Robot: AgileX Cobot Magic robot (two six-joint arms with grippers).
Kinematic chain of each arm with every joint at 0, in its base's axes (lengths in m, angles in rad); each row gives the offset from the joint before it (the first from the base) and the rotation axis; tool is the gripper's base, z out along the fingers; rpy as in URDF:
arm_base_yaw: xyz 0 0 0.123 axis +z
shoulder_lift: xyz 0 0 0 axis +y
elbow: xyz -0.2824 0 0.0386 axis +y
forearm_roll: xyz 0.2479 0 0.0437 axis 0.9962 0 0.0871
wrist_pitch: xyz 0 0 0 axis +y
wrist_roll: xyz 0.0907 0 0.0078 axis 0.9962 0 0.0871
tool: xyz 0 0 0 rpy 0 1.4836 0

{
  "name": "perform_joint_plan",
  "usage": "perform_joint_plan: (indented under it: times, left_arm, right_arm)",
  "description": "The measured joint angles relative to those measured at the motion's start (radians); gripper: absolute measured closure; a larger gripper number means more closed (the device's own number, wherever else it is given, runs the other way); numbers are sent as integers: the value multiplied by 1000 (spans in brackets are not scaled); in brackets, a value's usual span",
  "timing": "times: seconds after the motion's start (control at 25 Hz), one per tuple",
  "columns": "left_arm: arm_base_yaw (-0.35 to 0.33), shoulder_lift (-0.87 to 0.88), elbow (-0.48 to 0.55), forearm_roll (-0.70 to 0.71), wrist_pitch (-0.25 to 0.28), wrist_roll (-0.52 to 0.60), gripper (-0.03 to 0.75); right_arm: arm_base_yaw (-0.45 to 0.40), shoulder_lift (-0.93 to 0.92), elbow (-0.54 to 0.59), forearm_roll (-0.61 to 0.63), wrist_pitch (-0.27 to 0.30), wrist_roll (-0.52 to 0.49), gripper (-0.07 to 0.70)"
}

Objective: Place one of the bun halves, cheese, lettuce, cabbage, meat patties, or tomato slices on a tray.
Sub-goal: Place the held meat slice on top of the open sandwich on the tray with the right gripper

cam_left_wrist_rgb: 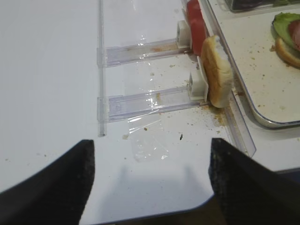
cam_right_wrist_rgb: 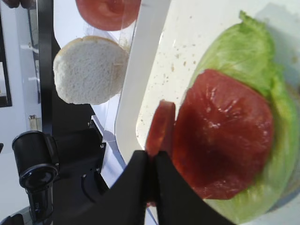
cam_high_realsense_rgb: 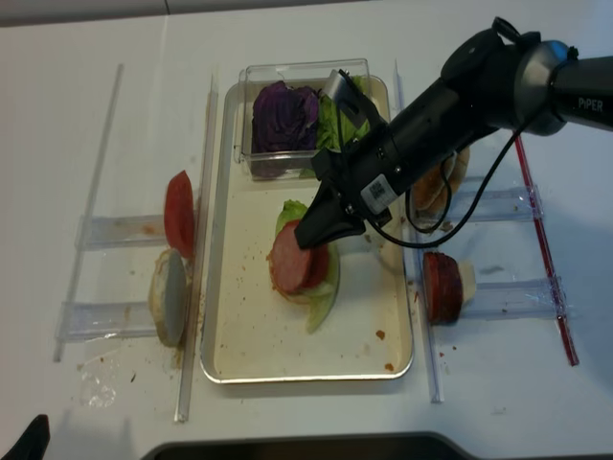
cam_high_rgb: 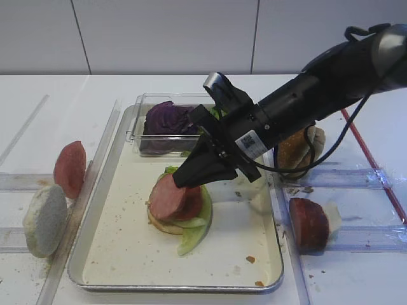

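1. the right gripper (cam_high_rgb: 191, 178) hangs over the middle of the tray (cam_high_rgb: 108, 171), its black fingers (cam_right_wrist_rgb: 140, 183) pressed together on the edge of a thin red slice (cam_right_wrist_rgb: 160, 126); the pinch covers the slice's lower end, so whether it is a tomato slice or a patty cannot be told.
2. under it lies a stack: a bun half (cam_high_rgb: 162, 223), lettuce (cam_high_rgb: 194, 232) and a round pinkish-red slice (cam_high_rgb: 168, 198). the arm covers the stack's 1 o'clock side in the high view.
3. at the tray's 12 o'clock end, a clear plastic box (cam_high_realsense_rgb: 287, 72) holds purple cabbage (cam_high_realsense_rgb: 284, 117) and more green leaves, partly behind the arm.
4. at 9 o'clock off the tray, a red slice (cam_high_rgb: 70, 168) and a pale bun half (cam_high_rgb: 44, 221) stand on edge in a clear rack.
5. at 3 o'clock, a dark-rimmed meat patty (cam_high_rgb: 308, 223) stands in a clear rack; another bun (cam_high_rgb: 294, 149) is half hidden behind the arm.
6. the left gripper (cam_left_wrist_rgb: 150, 173) shows only two dark fingers (cam_left_wrist_rgb: 56, 180) cut off by the frame, spread wide over bare table, holding nothing.
7. the tray's 6 o'clock end is bare cream base with crumbs.
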Motion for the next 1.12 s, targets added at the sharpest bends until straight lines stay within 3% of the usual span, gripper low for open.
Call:
perform_joint_plan:
  times: [0.64,0.76,0.88,0.96,1.12]
  left_arm:
    - [0,0,0,0,0,0,244]
    - [0,0,0,0,0,0,244]
    - [0,0,0,0,0,0,244]
    - [0,0,0,0,0,0,244]
    - [0,0,0,0,0,0,244]
  right_arm:
    - [-36,0,0,-31,-2,26,572]
    - [-36,0,0,-31,-2,26,465]
    - [-36,0,0,-26,-2,27,263]
    - [-36,0,0,-22,-2,27,176]
    - [-36,0,0,-7,-2,31,126]
